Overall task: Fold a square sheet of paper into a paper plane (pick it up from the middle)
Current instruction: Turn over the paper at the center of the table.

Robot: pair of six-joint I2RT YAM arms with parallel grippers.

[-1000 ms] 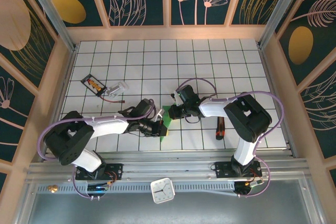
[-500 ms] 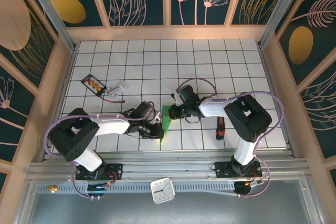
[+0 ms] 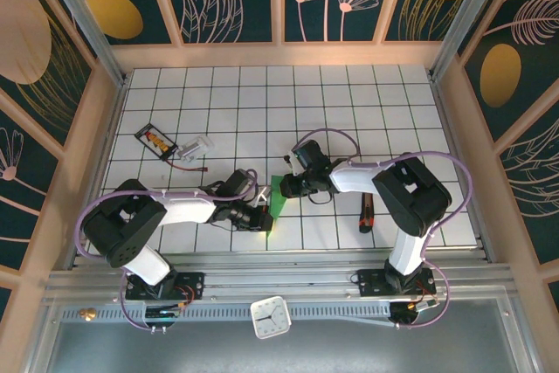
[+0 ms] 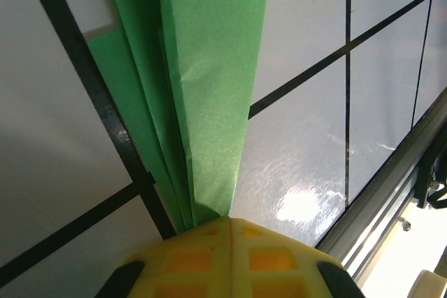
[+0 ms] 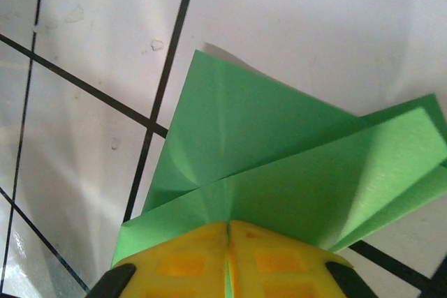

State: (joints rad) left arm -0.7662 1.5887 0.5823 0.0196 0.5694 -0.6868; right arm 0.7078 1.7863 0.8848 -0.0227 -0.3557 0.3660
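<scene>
The left claw (image 4: 230, 224) grips the narrow end of a folded green plane (image 4: 209, 68) stretching ahead of it. The right claw (image 5: 228, 228) pinches its wider layers.

No text, label or number can be read on anything here.

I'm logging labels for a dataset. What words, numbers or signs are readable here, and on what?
Nothing can be read in these pictures.
clock: dial markings too small to read.
packet: print too small and blurred to read.
paper: blank, no print.
</scene>
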